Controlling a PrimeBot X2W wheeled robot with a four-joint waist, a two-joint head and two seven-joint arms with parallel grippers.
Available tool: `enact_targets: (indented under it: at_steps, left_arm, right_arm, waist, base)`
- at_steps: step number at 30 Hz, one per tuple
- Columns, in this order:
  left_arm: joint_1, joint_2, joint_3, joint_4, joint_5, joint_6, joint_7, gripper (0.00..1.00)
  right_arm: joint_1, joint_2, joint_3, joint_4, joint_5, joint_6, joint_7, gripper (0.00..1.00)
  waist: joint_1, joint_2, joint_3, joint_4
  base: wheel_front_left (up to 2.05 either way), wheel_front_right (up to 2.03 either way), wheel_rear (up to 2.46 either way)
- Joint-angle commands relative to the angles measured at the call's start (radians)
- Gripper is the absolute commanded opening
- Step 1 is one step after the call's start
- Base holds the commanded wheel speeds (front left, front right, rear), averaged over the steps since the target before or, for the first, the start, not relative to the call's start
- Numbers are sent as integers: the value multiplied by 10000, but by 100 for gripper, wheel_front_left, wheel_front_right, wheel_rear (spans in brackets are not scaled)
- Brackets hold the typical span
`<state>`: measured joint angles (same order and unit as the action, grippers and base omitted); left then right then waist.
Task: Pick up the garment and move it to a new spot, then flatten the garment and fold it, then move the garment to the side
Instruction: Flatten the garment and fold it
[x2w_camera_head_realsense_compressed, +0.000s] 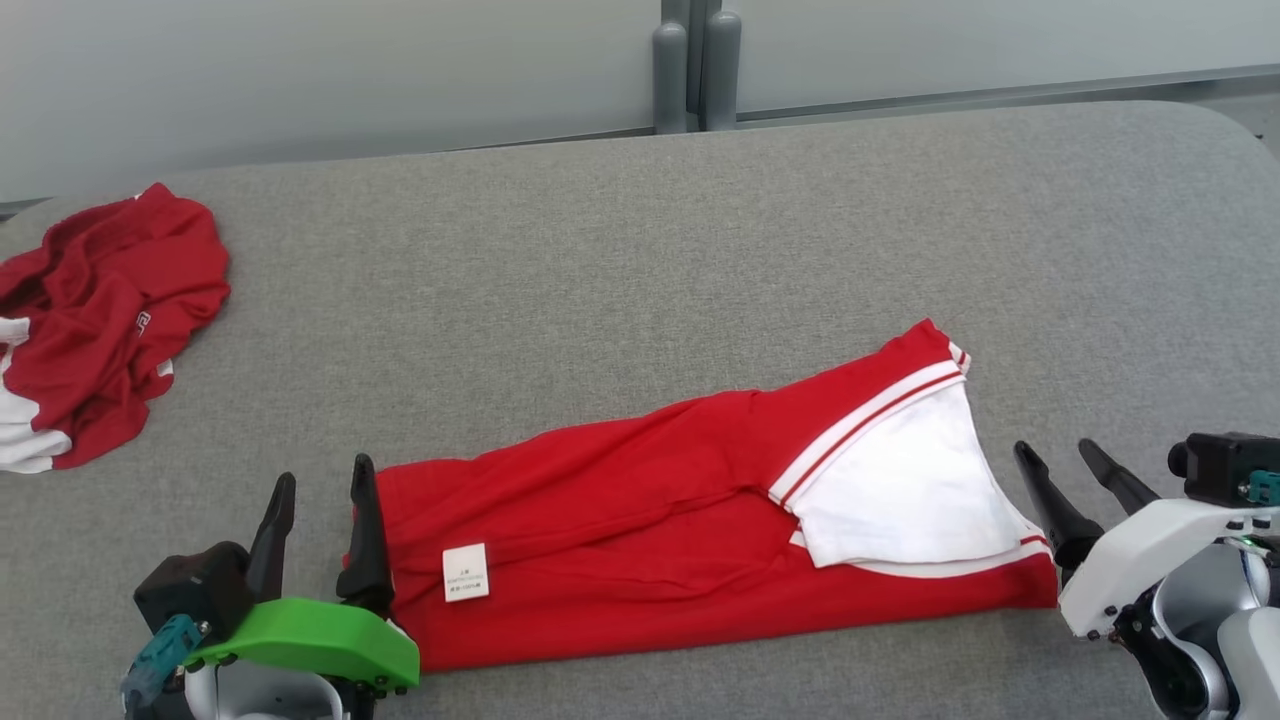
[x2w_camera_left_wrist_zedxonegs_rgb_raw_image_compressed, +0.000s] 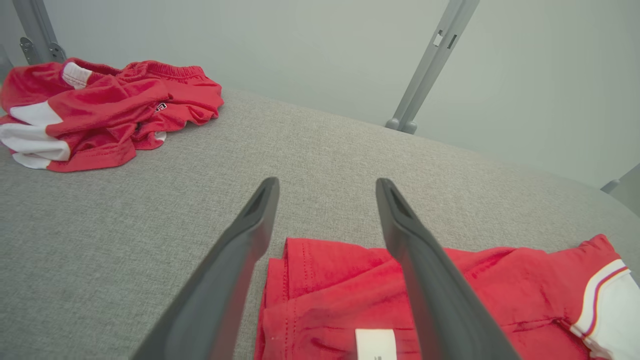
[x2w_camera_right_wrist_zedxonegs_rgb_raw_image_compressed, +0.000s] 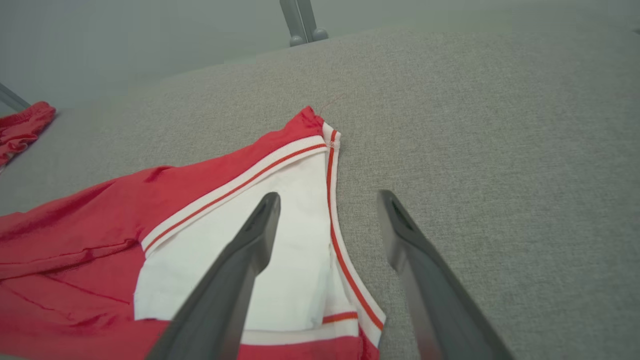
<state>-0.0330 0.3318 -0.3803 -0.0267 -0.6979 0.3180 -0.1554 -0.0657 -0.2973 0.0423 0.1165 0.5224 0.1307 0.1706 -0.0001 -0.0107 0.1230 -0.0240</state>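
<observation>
Near the front edge of the gray table (x2w_camera_head_realsense_compressed: 700, 230), the red garment (x2w_camera_head_realsense_compressed: 620, 520) is lying folded into a long band that is running left to right in the head view. A white panel (x2w_camera_head_realsense_compressed: 900, 490) edged with red and white stripes is lying on top at its right end, and a small white label (x2w_camera_head_realsense_compressed: 466, 572) is showing near its left end. The left gripper (x2w_camera_head_realsense_compressed: 323, 472) is standing at the garment's left edge with its fingers spread and nothing between them. In the left wrist view one finger is sitting over the red cloth and the other over bare table; whether the cloth is being touched, I cannot tell. The right gripper (x2w_camera_head_realsense_compressed: 1052, 447) is standing just beside the garment's right end, its fingers likewise spread and holding nothing. In the right wrist view one finger is crossing the white panel and the other is lying over bare table. A second red and white garment (x2w_camera_head_realsense_compressed: 100, 320) is sitting crumpled at the far left of the table, well apart from the folded one. Two gray posts (x2w_camera_head_realsense_compressed: 690, 70) are rising behind the table's far edge.
</observation>
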Motion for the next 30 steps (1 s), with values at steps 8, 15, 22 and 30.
enact_targets:
  at_steps: [8,15,22,30]
  left_arm:
    - [-141,-116,-95,193,8,25,-85,100]
    - [-123,-49,-80,129,75,133,-131,100]
    - [-140,-113,-159,104,71,144,-178,100]
    - [-40,-106,-171,116,49,168,-224,100]
  right_arm:
    - [-784,-67,89,1267,271,1,1156,100]
    - [-1437,-186,238,2653,370,1,1441,100]
    - [-1876,-245,613,3723,481,1,1689,100]
    - [-2068,-65,1637,4171,195,30,1896,100]
  waist:
    - [1,107,24,674]
    - [1,107,122,1206]
    - [1,107,127,1532]
    - [1,107,143,1567]
  base:
    - [0,0,0]
    - [0,0,0]
    - [0,0,0]
    - [0,0,0]
